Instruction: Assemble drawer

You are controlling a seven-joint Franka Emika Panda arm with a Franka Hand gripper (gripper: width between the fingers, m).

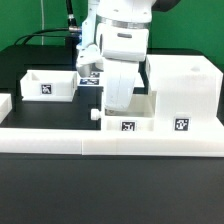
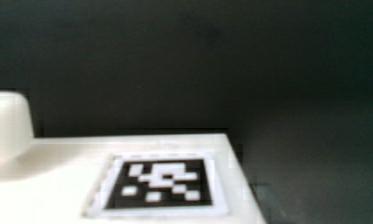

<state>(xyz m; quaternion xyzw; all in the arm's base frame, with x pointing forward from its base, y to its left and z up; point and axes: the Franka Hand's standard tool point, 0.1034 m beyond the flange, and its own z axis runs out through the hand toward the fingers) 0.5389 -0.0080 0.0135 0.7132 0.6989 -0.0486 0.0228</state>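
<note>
Your inventory, on the black worktop (image 1: 100, 195):
- Tool (image 1: 117, 105): low over the knobbed tray (image 1: 142, 122). Its fingers are hidden, so you cannot tell whether they are spread or pressed together.
- Knobbed tray: centre, behind the long white rail (image 1: 55, 140), with its knob (image 1: 97, 114) toward the exterior view's left.
- Box housing (image 1: 182, 90): upright, just beside that tray on the exterior view's right.
- Second tray (image 1: 50, 86): on the exterior view's left, apart from the others.
- Your wrist view: a blurred tag (image 2: 160, 185) on a white surface.
</note>
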